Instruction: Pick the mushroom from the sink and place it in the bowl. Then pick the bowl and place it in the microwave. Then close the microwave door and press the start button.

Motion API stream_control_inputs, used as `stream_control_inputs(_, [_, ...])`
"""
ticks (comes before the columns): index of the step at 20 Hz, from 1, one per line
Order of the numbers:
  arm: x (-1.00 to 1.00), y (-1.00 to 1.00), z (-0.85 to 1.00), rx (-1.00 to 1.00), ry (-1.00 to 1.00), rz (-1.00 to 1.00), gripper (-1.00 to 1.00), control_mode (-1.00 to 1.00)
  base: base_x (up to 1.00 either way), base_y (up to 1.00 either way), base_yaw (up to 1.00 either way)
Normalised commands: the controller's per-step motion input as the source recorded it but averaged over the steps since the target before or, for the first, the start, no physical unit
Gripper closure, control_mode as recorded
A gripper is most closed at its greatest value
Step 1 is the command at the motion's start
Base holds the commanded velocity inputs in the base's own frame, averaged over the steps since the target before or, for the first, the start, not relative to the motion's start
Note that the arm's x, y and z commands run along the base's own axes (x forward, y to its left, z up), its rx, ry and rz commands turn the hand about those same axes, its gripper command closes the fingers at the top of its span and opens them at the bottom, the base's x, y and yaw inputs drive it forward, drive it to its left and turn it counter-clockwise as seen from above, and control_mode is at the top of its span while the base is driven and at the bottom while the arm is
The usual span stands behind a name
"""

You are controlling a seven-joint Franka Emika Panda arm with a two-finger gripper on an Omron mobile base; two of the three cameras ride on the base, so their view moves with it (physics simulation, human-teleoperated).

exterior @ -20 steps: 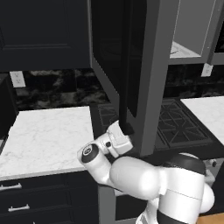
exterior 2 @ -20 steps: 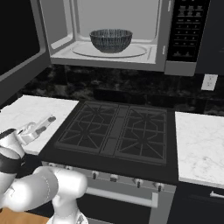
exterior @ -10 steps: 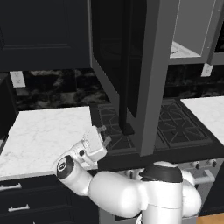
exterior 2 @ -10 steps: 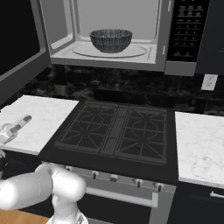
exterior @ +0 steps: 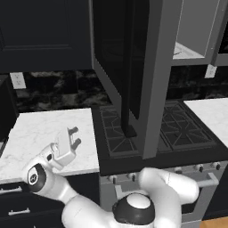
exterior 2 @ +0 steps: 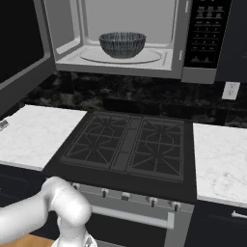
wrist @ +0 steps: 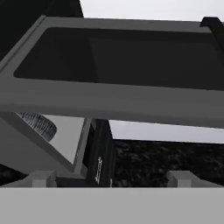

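Observation:
The microwave (exterior 2: pixel 144 38) stands open above the stove, and the grey speckled bowl (exterior 2: pixel 122 44) sits inside on its turntable. The bowl (wrist: pixel 39 124) also peeks out under the door in the hand view. The microwave door (exterior: pixel 133 67) is swung far out, its dark glass edge-on over the stove's left side. My gripper (exterior: pixel 73 137) is open with nothing between its fingers. It hovers low over the left white counter, left of and below the door, pointing up at the microwave door (wrist: pixel 109 65). The mushroom is hidden. The sink is out of view.
A black gas stove (exterior 2: pixel 128 144) lies under the microwave, between white marble counters on the left (exterior: pixel 40 133) and on the right (exterior 2: pixel 222 154). The button panel (exterior 2: pixel 205 31) is on the microwave's right side. Dark cabinets (exterior: pixel 40 31) hang at upper left.
The arm has swung left and down. The gripper went from beside the door's lower edge to over the left counter, and it stayed open. Bowl and door have not moved.

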Motion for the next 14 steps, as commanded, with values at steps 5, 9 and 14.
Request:
stream_control_inputs(5, [-0.17, 0.81, 0.60, 0.00, 0.00, 0.01, -1.00, -1.00, 0.00, 0.00, 0.00])
stream_control_inputs(9, [-0.09, 0.09, 0.69, 0.01, -0.03, 0.00, -1.00, -1.00, 0.00, 0.00, 0.00])
stream_control_inputs(14, [0.14, -0.34, 0.64, 0.08, 0.00, 0.00, -1.00, -1.00, 0.00, 0.00, 0.00])
